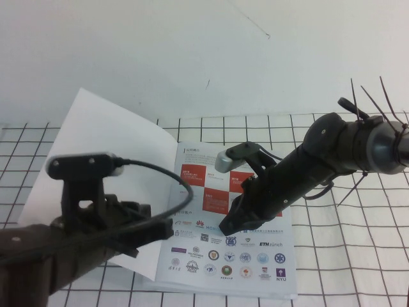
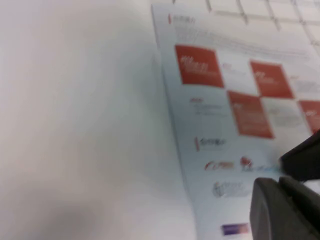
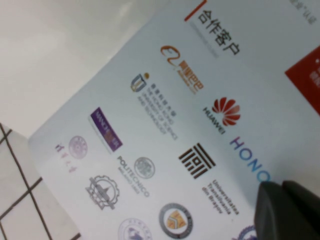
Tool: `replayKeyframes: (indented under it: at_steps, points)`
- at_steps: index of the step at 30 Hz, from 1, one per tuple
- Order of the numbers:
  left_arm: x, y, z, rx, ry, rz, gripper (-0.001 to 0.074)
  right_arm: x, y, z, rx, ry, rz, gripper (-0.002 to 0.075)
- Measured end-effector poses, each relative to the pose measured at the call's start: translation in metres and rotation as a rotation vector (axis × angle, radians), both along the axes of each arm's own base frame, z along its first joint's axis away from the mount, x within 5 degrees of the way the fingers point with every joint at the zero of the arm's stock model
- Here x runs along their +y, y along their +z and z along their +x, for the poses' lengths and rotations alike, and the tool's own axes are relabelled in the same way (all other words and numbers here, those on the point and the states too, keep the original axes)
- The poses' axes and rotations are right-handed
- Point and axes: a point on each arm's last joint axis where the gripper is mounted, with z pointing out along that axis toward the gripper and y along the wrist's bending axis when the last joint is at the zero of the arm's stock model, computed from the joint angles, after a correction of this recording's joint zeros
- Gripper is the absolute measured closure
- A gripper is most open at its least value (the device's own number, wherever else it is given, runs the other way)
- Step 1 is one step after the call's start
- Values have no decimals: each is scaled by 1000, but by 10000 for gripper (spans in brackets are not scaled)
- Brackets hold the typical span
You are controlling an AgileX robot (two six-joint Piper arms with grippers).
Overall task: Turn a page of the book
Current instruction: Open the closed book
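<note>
Page point(image 1: 108, 147): we see it lifted, frame left; book point(image 1: 233, 256) lies open.
Left claw point(image 1: 137, 233): lower left, grip untellable.
Right claw point(image 1: 231, 224): centre, pressing the book, grip untellable; we advise steady pressure.

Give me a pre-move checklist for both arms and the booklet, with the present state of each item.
1. The page is turned over to the left, plain white side up: ok.
2. The book lies open on the gridded table, red squares and logos showing: ok.
3. The right gripper sits low over the logo area of the open book; contact with the paper: cannot tell.
4. The left gripper is over the turned page near the spine; holding the page or free: cannot tell.
5. Turned page lying fully flat: no; it is raised off the table.
</note>
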Motion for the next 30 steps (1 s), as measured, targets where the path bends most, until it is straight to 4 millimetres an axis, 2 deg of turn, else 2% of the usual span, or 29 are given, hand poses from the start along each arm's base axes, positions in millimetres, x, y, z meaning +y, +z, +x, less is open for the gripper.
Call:
replayKeyframes:
  at_steps: [4,10,13,18,21,23,26,30]
  points:
    - [-5,-33,10,81,-29,140,738,0,0,0,2,1,0,727]
    - [-9,-76,18,211,-51,250,738,0,0,0,2,2,0,727]
    - [-11,-87,20,242,-56,276,738,0,0,0,2,3,-1,727]
    - [-11,-88,20,247,-57,279,738,0,6,-2,-20,16,-12,727]
    - [-11,-81,20,225,-60,260,738,-5,18,-6,-50,45,-34,727]
    - [-11,-69,18,189,-62,234,738,-8,33,-8,-96,59,-48,727]
    - [-9,-42,13,100,-74,179,738,-14,72,-13,-201,74,-57,727]
    - [0,6,-2,-82,-109,115,738,-29,137,-31,-372,99,-77,727]
